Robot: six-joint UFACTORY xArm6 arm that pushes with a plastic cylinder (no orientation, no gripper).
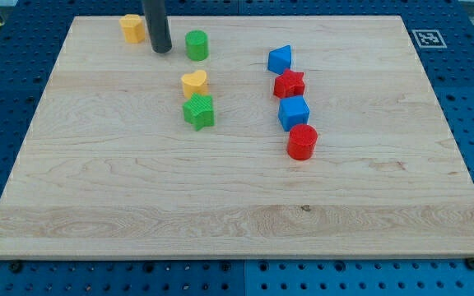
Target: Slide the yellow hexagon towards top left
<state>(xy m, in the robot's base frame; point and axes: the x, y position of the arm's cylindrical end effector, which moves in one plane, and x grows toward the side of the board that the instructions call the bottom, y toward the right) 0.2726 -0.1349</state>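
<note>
One block matters here: the yellow hexagon (132, 28) sits near the board's top-left corner, just left of my tip (162, 49). You have no claw, only the bare rod. They seem apart, barely; pushing further left means coming from its right side.

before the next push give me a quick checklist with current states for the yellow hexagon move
1. Yellow hexagon in view near the board's top left: ok.
2. My tip located, just right of the hexagon and left of the green cylinder: ok.
3. Tip touching the hexagon: not ok, a gap shows.
4. Tip on the side opposite the top-left corner: ok.
5. No block between tip and hexagon: ok.
6. Board left beyond the hexagon toward the corner: ok, though little.
</note>
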